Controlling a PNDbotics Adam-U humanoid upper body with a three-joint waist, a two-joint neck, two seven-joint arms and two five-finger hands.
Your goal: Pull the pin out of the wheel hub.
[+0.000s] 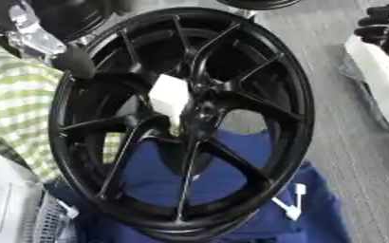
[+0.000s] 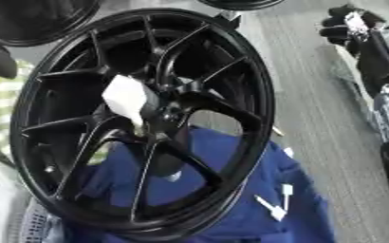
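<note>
A black wheel hub (image 1: 181, 123) is leaning upright over a blue cloth (image 2: 231, 190), filling the view.

A pale block-shaped piece (image 1: 170, 96), perhaps the pin, is sitting at the hub's centre. The left robot hand (image 1: 44, 40) is hovering above the rim, its fingers hard to make out. The right robot hand (image 2: 364, 33) is hanging well apart, half cut off, its fingers mostly open, holding nothing.

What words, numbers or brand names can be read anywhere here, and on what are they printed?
None can be read.
The black wheel shows no legible lettering.
The white piece at its hub is blank.
The paper at the lower left carries faint lines too blurred to read.
</note>
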